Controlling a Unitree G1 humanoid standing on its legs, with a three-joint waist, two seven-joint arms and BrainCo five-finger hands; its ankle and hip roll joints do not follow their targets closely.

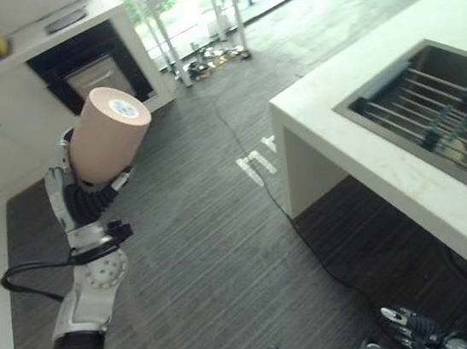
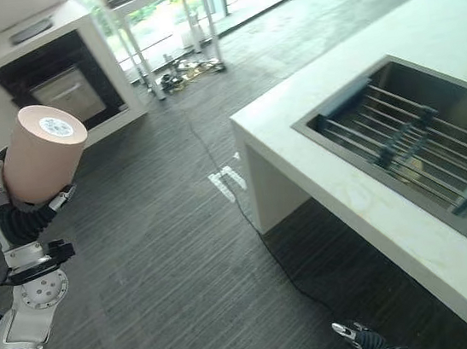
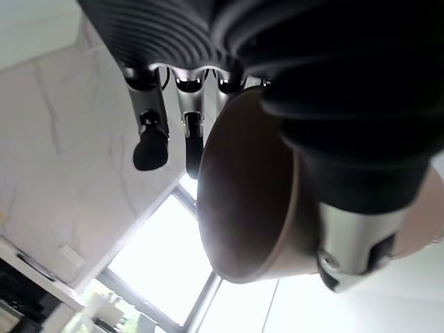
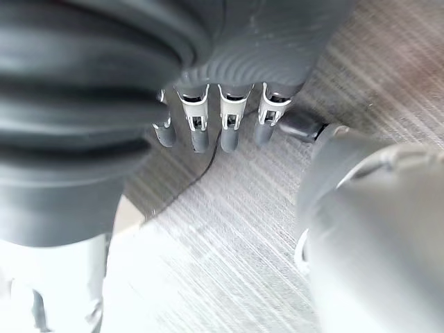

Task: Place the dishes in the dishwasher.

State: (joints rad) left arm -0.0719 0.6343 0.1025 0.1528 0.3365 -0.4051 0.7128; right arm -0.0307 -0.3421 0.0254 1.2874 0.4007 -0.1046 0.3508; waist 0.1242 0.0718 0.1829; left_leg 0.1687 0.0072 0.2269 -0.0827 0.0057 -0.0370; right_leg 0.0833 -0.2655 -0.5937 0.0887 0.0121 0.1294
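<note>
While the right hand point(image 4: 208, 118) hangs low over the grey floor point(image 1: 218, 254), its fingers point(image 4: 198, 128) loosely straight and holding nothing, the left hand point(image 1: 90, 193) is raised at the robot's left with fingers and thumb curled round a tan cup point(image 1: 106, 133), bottom turned up. Right of it, a white worktop point(image 1: 357, 132) carries a steel sink point(image 2: 418, 137) with a wire rack. Farther off, a dark closed dishwasher point(image 1: 99, 72) sits in white cabinets.

Left robot hand point(image 1: 89, 189) mostly hidden behind cup point(image 1: 106, 135).
</note>
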